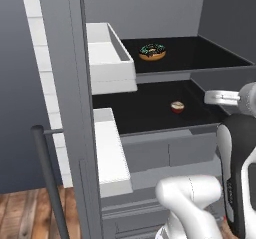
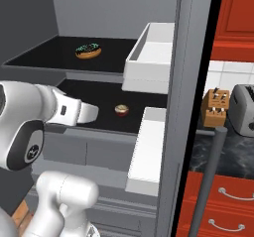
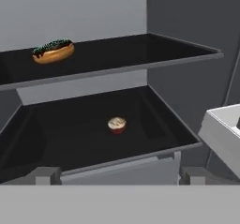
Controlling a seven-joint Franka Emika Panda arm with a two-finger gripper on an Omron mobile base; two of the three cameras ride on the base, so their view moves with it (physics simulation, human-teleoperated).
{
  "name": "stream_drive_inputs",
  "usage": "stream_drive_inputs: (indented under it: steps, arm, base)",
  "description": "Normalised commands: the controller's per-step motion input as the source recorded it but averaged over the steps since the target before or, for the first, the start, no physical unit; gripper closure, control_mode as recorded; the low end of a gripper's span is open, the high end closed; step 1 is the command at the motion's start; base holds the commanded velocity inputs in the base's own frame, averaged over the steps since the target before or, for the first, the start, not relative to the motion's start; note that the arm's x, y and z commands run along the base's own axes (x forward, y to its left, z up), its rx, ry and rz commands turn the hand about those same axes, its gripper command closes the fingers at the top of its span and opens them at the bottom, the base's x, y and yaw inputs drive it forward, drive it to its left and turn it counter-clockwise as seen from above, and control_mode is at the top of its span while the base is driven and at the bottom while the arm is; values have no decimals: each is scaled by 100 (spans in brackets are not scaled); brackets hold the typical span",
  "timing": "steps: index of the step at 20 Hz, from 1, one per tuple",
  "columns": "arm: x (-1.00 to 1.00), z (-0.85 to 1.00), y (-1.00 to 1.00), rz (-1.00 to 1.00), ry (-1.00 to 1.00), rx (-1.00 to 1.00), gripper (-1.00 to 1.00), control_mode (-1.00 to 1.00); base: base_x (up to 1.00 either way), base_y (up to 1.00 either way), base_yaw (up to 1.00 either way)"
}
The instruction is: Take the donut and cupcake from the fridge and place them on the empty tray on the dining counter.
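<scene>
The fridge (image 1: 65, 83) stands open. A chocolate-iced donut (image 1: 152, 51) (image 2: 88, 51) (image 3: 53, 51) lies on the upper black shelf. One shelf lower, near the middle, sits the small cupcake (image 1: 177, 106) (image 2: 121, 110) (image 3: 116, 124). My gripper (image 3: 120, 175) is open, its tips spread wide at the front edge of the lower shelf, aimed at the cupcake and still short of it. Nothing is between the fingers. My white hand (image 1: 222, 97) (image 2: 82, 112) hovers in front of that shelf. The tray and the dining counter are out of view.
White door bins (image 1: 107, 58) (image 2: 149, 57) jut from the open doors on either side of the shelves. Grey drawers (image 1: 165, 153) sit under the lower shelf. A dark handle bar (image 2: 211, 176) stands in front. A knife block (image 2: 217, 107) and toaster (image 2: 244, 109) rest on a black counter to the right.
</scene>
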Motion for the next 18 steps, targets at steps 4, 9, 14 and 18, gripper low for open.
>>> stream_drive_inputs:
  steps: [4,9,14,18]
  arm:
    - [14,-13,0,0,13,2,-100,-100]
    - [11,-29,0,1,9,0,-100,-100]
    - [22,-44,0,0,0,0,-100,-100]
    - [41,-36,0,0,4,0,-100,-100]
  base:
    - [0,0,0]
    - [0,0,0]
    - [0,0,0]
    - [0,0,0]
